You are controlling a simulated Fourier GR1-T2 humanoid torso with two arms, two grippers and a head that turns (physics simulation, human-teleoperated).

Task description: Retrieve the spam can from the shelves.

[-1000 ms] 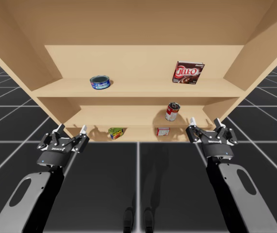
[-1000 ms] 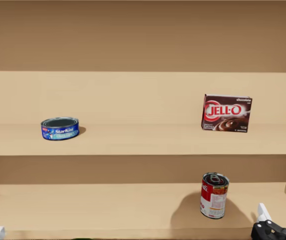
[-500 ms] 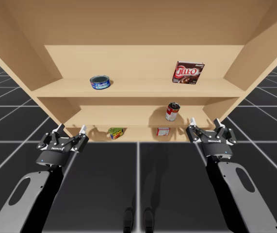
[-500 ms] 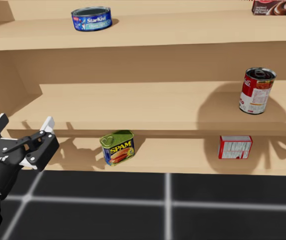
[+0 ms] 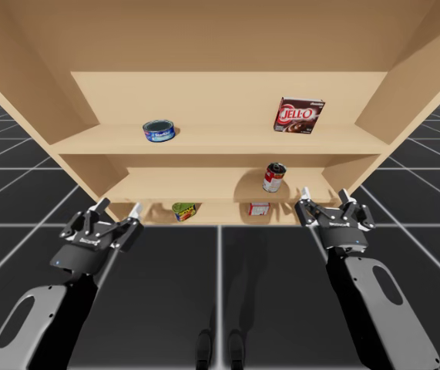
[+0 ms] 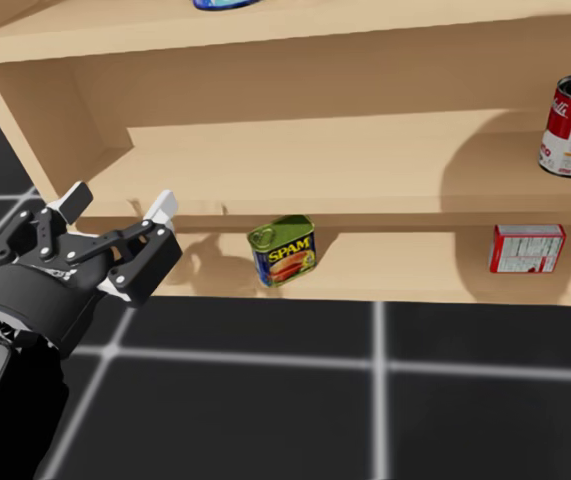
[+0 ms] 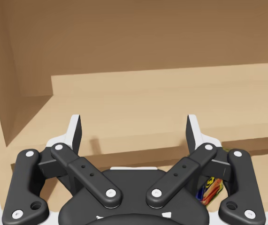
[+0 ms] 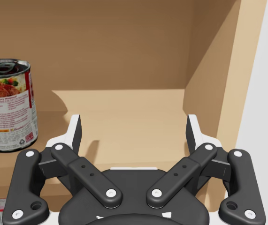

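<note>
The spam can [image 6: 283, 250], a small blue and yellow tin with a green top, stands on the lowest shelf [image 6: 405, 280]; it is also in the high view [image 5: 183, 210]. My left gripper [image 6: 120, 203] is open in front of the shelf edge, to the left of the can and apart from it. In the left wrist view this gripper [image 7: 134, 129] holds nothing, and a sliver of the can [image 7: 211, 187] peeks out beside its right finger. My right gripper [image 5: 325, 194] is open at the right end of the shelves, with nothing between its fingers [image 8: 134, 129].
A red and white soup can [image 5: 273, 177] stands on the middle shelf, left of my right gripper [image 8: 8, 104]. A small red and white box [image 6: 527, 248] sits on the lowest shelf. A flat blue can [image 5: 159, 130] and a brown box [image 5: 300, 115] are on the top shelf.
My head has turned down and to the left, bringing the spam can and my left gripper into view. My left gripper has shifted slightly right. My right arm has barely moved.
</note>
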